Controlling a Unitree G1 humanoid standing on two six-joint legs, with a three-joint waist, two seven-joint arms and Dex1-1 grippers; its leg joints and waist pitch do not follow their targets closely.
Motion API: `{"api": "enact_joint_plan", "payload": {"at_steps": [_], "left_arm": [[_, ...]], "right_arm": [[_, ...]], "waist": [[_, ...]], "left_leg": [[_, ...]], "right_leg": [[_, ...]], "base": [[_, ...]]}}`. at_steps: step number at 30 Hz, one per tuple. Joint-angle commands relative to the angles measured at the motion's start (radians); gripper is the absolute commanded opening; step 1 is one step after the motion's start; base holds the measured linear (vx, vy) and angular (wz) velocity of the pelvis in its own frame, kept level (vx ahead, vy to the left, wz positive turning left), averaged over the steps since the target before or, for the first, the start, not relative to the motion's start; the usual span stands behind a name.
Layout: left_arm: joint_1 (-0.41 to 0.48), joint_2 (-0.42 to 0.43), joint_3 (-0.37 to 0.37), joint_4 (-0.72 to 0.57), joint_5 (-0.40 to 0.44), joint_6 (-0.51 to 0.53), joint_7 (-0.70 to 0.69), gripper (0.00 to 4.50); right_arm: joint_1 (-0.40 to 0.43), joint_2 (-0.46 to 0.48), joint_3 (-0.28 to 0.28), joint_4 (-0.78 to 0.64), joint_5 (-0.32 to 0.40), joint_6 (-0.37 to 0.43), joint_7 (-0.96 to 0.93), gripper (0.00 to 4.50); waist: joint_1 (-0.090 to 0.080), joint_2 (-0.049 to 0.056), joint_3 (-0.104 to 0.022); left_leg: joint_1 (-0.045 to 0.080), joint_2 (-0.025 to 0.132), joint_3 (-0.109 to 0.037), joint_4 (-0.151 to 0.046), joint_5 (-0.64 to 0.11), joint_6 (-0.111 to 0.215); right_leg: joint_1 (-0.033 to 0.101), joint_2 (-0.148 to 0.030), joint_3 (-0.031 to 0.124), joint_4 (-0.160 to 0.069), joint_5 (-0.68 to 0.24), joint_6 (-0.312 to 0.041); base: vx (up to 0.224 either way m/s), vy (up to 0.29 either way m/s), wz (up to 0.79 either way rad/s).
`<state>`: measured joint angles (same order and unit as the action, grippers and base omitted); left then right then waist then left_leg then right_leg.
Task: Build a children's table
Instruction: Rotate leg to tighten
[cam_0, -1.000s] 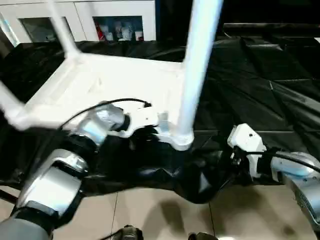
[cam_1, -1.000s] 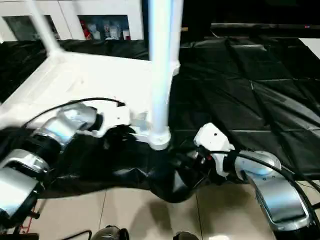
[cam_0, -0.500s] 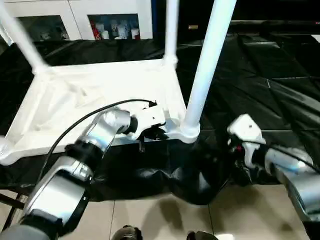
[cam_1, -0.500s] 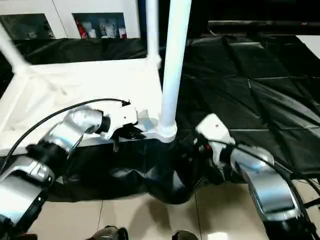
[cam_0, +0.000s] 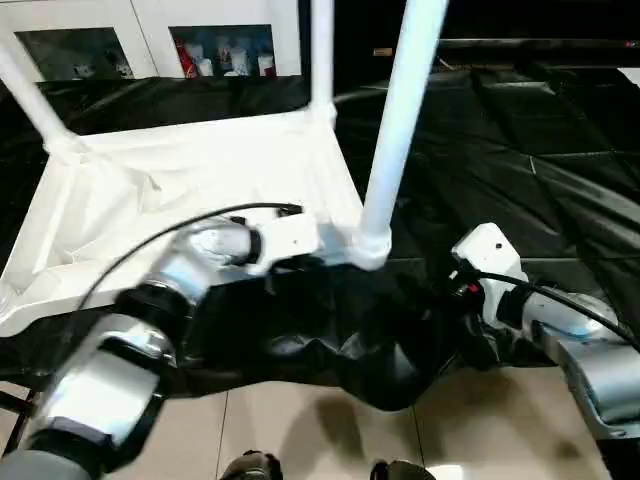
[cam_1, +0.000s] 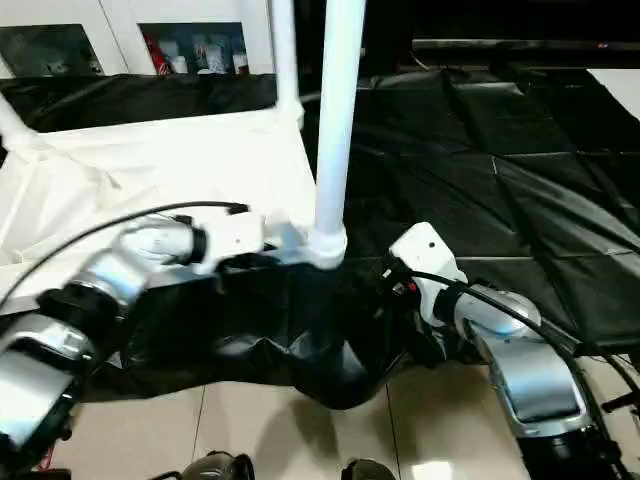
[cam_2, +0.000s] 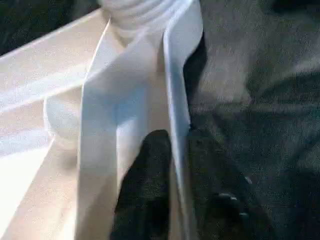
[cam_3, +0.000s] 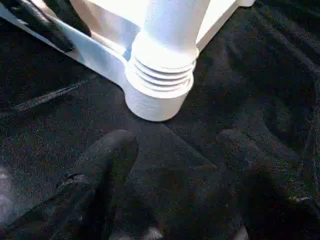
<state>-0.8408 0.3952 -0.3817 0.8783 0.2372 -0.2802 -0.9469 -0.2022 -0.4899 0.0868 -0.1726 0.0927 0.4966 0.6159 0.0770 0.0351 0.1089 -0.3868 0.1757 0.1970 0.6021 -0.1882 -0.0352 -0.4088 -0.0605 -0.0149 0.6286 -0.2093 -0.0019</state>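
Left wrist view puts the left end effector (cam_2: 172, 200) astride the tabletop (cam_0: 180, 190) rim, 1 finger (cam_2: 147, 185) inside the wall and 1 outside, straddling rather than squeezing; half a second ago it looked pinched tighter, so its hold is easing. Right wrist view shows the right end effector (cam_3: 170, 190) released, empty, just short of the corner socket (cam_3: 159, 82) holding a leg (cam_0: 400, 110) on the bench (cam_1: 520, 170).
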Motion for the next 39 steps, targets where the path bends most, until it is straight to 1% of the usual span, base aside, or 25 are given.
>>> {"api": "enact_joint_plan", "payload": {"at_steps": [1, 5, 6, 7, 9, 11, 12, 13, 14, 15, 16, 18, 22, 24, 25, 27, 28, 31, 33, 34, 35, 36, 37, 38, 39], "left_arm": [[-0.020, 0.032, -0.013, 0.003, 0.034, -0.009, 0.007, 1.04], [-0.021, 0.046, 0.020, -0.030, 0.024, -0.007, 0.049, 1.39], [0.000, 0.027, 0.094, -0.115, -0.041, 0.039, 0.092, 1.42], [0.000, 0.027, 0.094, -0.115, -0.041, 0.039, 0.092, 1.42], [0.093, -0.080, 0.263, -0.378, -0.236, 0.207, 0.210, 1.72], [0.124, -0.113, 0.298, -0.444, -0.283, 0.242, 0.249, 1.80], [0.198, -0.176, 0.352, -0.551, -0.351, 0.323, 0.332, 1.88], [0.220, -0.191, 0.364, -0.580, -0.366, 0.343, 0.354, 1.99], [0.278, -0.222, 0.381, -0.640, -0.386, 0.370, 0.396, 1.99], [0.340, -0.239, 0.381, -0.692, -0.373, 0.404, 0.427, 1.99], [0.390, -0.251, 0.377, -0.740, -0.352, 0.424, 0.450, 1.99], [0.471, -0.273, 0.381, -0.814, -0.332, 0.478, 0.489, 1.99], [0.573, -0.292, 0.416, -0.897, -0.290, 0.475, 0.580, 1.99], [0.683, -0.327, 0.472, -0.987, -0.314, 0.492, 0.669, 1.99], [0.687, -0.328, 0.474, -0.992, -0.316, 0.496, 0.671, 1.99], [0.730, -0.326, 0.475, -1.046, -0.321, 0.534, 0.690, 1.99], [0.749, -0.328, 0.474, -1.067, -0.304, 0.529, 0.705, 1.99], [0.749, -0.346, 0.482, -1.091, -0.282, 0.542, 0.748, 1.99], [0.731, -0.355, 0.480, -1.091, -0.272, 0.554, 0.770, 1.99], [0.727, -0.359, 0.474, -1.099, -0.270, 0.574, 0.784, 1.99], [0.729, -0.369, 0.474, -1.103, -0.282, 0.565, 0.786, 1.99], [0.733, -0.392, 0.482, -1.110, -0.315, 0.589, 0.793, 1.99], [0.735, -0.392, 0.479, -1.115, -0.317, 0.595, 0.793, 1.99], [0.738, -0.376, 0.465, -1.121, -0.298, 0.584, 0.789, 1.99], [0.738, -0.375, 0.465, -1.126, -0.298, 0.593, 0.793, 1.99]], "right_arm": [[-0.002, 0.005, 0.009, 0.000, -0.001, -0.002, -0.010, 3.16], [-0.002, 0.029, -0.003, -0.006, 0.007, -0.002, -0.041, 3.16], [-0.005, 0.064, -0.022, -0.016, 0.009, 0.025, -0.091, 3.16], [-0.005, 0.064, -0.022, -0.016, 0.009, 0.025, -0.091, 3.16], [0.006, 0.129, -0.059, -0.059, 0.032, 0.080, -0.158, 3.16], [0.013, 0.144, -0.071, -0.075, 0.040, 0.090, -0.170, 3.16], [0.033, 0.170, -0.091, -0.104, 0.056, 0.109, -0.191, 3.16], [0.039, 0.177, -0.096, -0.113, 0.059, 0.115, -0.198, 3.16], [0.056, 0.188, -0.104, -0.132, 0.065, 0.124, -0.209, 3.16], [0.071, 0.198, -0.107, -0.148, 0.072, 0.137, -0.219, 3.16], [0.081, 0.206, -0.110, -0.159, 0.067, 0.145, -0.237, 3.16], [0.092, 0.233, -0.126, -0.172, 0.064, 0.147, -0.273, 3.16], [0.097, 0.276, -0.149, -0.181, 0.046, 0.105, -0.339, 3.16], [0.112, 0.280, -0.150, -0.157, -0.033, 0.005, -0.419, 3.16], [0.113, 0.280, -0.150, -0.155, -0.037, 0.002, -0.423, 3.16], [0.123, 0.274, -0.145, -0.152, -0.057, -0.014, -0.443, 3.16], [0.130, 0.288, -0.157, -0.156, -0.032, -0.011, -0.437, 3.16], [0.131, 0.312, -0.168, -0.156, -0.016, 0.006, -0.451, 3.16], [0.125, 0.309, -0.147, -0.144, -0.027, 0.000, -0.449, 3.16], [0.122, 0.311, -0.140, -0.137, -0.031, -0.009, -0.451, 3.16], [0.117, 0.313, -0.139, -0.135, -0.029, -0.008, -0.450, 3.16], [0.106, 0.314, -0.139, -0.132, -0.025, -0.003, -0.449, 3.16], [0.102, 0.312, -0.139, -0.130, -0.022, -0.002, -0.445, 3.16], [0.098, 0.309, -0.137, -0.129, -0.017, -0.002, -0.437, 3.16], [0.096, 0.306, -0.135, -0.128, -0.016, -0.001, -0.432, 3.16]], "waist": [[0.005, -0.016, -0.078], [0.009, -0.016, -0.077], [0.009, -0.016, -0.076], [0.008, -0.015, -0.080], [0.011, -0.021, -0.080], [0.016, -0.017, -0.079], [0.016, -0.019, -0.082], [0.016, -0.028, -0.079], [0.015, -0.026, -0.079], [0.014, -0.025, -0.081], [0.009, -0.043, -0.077], [0.002, -0.038, -0.081], [-0.003, -0.035, -0.067], [-0.008, -0.038, -0.065], [-0.012, -0.036, -0.059], [-0.012, -0.035, -0.063], [-0.015, -0.041, -0.061], [-0.013, -0.043, -0.063], [-0.017, -0.036, -0.063], [-0.027, -0.030, -0.064], [-0.033, -0.023, -0.065], [-0.046, -0.014, -0.067], [-0.053, -0.013, -0.067], [-0.055, -0.027, -0.068], [-0.051, -0.038, -0.067]], "left_leg": [[0.018, 0.051, -0.029, -0.066, -0.082, 0.064], [0.017, 0.052, -0.028, -0.067, -0.088, 0.056], [0.018, 0.052, -0.029, -0.068, -0.097, 0.051], [0.019, 0.053, -0.028, -0.067, -0.094, 0.045], [0.017, 0.053, -0.026, -0.066, -0.087, 0.044], [0.015, 0.056, -0.026, -0.063, -0.078, 0.050], [0.015, 0.057, -0.025, -0.062, -0.073, 0.059], [0.008, 0.054, -0.025, -0.062, -0.053, 0.077], [0.009, 0.050, -0.023, -0.060, -0.056, 0.089], [0.010, 0.051, -0.024, -0.061, -0.060, 0.089], [0.004, 0.050, -0.024, -0.063, -0.062, 0.096], [0.009, 0.051, -0.024, -0.064, -0.080, 0.084], [0.017, 0.056, -0.028, -0.079, -0.188, 0.022], [0.016, 0.060, -0.030, -0.083, -0.211, -0.003], [0.013, 0.056, -0.029, -0.087, -0.222, -0.013], [0.022, 0.052, -0.029, -0.084, -0.224, -0.014], [0.015, 0.048, -0.028, -0.085, -0.215, -0.006], [0.015, 0.050, -0.031, -0.083, -0.191, 0.010], [0.023, 0.058, -0.041, -0.088, -0.191, -0.028], [0.031, 0.073, -0.056, -0.098, -0.202, -0.049], [0.042, 0.090, -0.069, -0.109, -0.210, -0.048], [0.052, 0.139, -0.096, -0.128, -0.203, 0.000], [0.051, 0.148, -0.091, -0.124, -0.199, 0.071], [0.030, 0.103, -0.062, -0.097, -0.180, 0.140], [0.008, 0.051, -0.030, -0.068, -0.172, 0.152]], "right_leg": [[0.054, -0.078, 0.040, -0.060, 0.064, -0.271], [0.054, -0.081, 0.040, -0.060, 0.057, -0.274], [0.053, -0.081, 0.040, -0.061, 0.041, -0.274], [0.056, -0.083, 0.040, -0.057, 0.044, -0.280], [0.056, -0.081, 0.039, -0.058, 0.037, -0.305], [0.055, -0.085, 0.040, -0.054, 0.058, -0.323], [0.058, -0.081, 0.038, -0.051, 0.066, -0.324], [0.059, -0.079, 0.038, -0.050, 0.083, -0.318], [0.053, -0.074, 0.037, -0.056, 0.063, -0.297], [0.054, -0.073, 0.037, -0.056, 0.058, -0.290], [0.058, -0.073, 0.037, -0.060, 0.038, -0.271], [0.053, -0.072, 0.037, -0.066, -0.023, -0.242], [0.037, -0.069, 0.040, -0.090, -0.199, -0.186], [0.036, -0.071, 0.040, -0.090, -0.216, -0.172], [0.036, -0.068, 0.040, -0.095, -0.224, -0.160], [0.031, -0.062, 0.043, -0.092, -0.213, -0.139], [0.034, -0.059, 0.042, -0.095, -0.193, -0.130], [0.035, -0.059, 0.041, -0.089, -0.131, -0.130], [0.033, -0.036, 0.026, -0.082, -0.085, -0.131], [0.034, -0.012, 0.008, -0.074, -0.034, -0.143], [0.031, -0.003, -0.004, -0.065, -0.015, -0.158], [0.026, -0.011, -0.018, -0.046, 0.005, -0.188], [0.023, -0.027, -0.023, -0.047, 0.019, -0.230], [0.035, -0.040, -0.018, -0.070, 0.027, -0.288], [0.047, -0.047, -0.009, -0.096, 0.013, -0.311]], "base": [[0.000, 0.000, 0.00], [0.000, 0.000, 0.00], [0.000, 0.000, 0.00], [0.000, 0.000, 0.00], [0.000, 0.000, 0.00], [0.000, 0.000, 0.00], [0.000, 0.000, 0.00], [0.000, 0.000, 0.00], [0.000, 0.000, 0.00], [0.000, 0.000, 0.00], [0.000, 0.000, 0.00], [0.000, 0.000, 0.00], [0.000, 0.000, 0.00], [0.000, 0.000, 0.00], [0.000, 0.000, 0.00], [0.000, 0.000, 0.00], [0.000, 0.000, 0.00], [0.000, 0.000, 0.00], [0.000, 0.000, 0.00], [0.000, 0.000, 0.00], [0.000, 0.000, 0.00], [0.007, -0.054, 0.08], [0.007, -0.054, 0.08], [0.008, -0.078, 0.06], [-0.002, -0.078, 0.00]]}}
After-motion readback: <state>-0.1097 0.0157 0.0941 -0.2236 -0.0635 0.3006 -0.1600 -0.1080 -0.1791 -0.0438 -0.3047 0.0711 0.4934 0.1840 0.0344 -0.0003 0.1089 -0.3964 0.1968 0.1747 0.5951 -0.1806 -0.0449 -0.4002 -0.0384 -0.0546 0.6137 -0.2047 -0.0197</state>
